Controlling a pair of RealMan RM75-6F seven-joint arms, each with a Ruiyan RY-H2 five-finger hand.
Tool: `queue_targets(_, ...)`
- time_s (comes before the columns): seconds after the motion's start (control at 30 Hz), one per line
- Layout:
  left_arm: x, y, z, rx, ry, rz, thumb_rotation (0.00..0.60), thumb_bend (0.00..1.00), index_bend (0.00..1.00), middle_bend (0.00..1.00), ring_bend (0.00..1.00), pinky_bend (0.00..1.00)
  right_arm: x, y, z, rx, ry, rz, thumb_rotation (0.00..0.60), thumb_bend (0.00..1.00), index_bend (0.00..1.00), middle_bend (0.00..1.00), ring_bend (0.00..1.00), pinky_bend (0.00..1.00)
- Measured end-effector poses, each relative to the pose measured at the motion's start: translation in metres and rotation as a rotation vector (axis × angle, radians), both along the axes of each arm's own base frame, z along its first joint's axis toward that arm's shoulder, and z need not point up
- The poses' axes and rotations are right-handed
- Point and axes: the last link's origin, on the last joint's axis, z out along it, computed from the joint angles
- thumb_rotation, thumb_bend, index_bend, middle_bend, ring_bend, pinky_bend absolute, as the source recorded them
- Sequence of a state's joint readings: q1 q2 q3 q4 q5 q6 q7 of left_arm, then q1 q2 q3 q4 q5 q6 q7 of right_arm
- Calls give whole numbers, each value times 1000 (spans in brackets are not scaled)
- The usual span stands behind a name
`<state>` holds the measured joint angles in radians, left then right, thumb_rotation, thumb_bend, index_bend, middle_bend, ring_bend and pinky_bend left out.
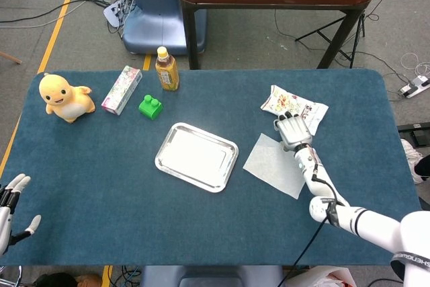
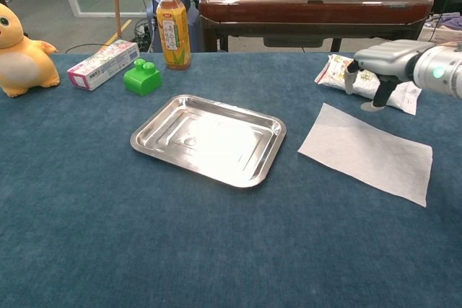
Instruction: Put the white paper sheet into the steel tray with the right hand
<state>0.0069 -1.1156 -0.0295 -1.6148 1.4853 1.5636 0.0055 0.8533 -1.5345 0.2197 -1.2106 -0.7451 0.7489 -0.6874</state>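
Our right hand (image 1: 291,130) hangs over the far corner of the paper (image 1: 275,165), empty, fingers loosely spread and pointing down; in the chest view a thumb tip looks close to the sheet's far edge, but we cannot tell if it touches. The paper lies flat on the table (image 1: 101,186), just right of the tray (image 1: 196,156) and clear of it, with the snack bag (image 1: 295,107) just beyond its far corner. Our left hand (image 1: 12,196) waits unclenched at the near left edge, holding nothing

We judge this the reach before the grasp. A flat sheet gives no edge to grab, so we should press fingertips on the far corner, drag it slightly to raise a fold, then pinch that fold. We should keep clear of the bag. Then we lift high enough that the hanging sheet passes over the tray rim, carry it left, and let go only when most of it is over the tray floor
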Motion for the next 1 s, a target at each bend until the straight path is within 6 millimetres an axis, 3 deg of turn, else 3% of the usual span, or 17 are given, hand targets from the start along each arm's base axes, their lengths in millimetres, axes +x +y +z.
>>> queue_targets(0.5, -5, -3, 3, 8, 0, 15, 600, 246, 127, 115, 136, 58, 18, -10, -32, 70, 77, -7, 600, 445, 386, 187, 65, 293)
queue_targets(1.0, -6, -3, 3, 8, 0, 11, 600, 246, 127, 115, 136, 58, 13, -4, -37, 74, 6, -25, 600, 458, 463, 204, 65, 293)
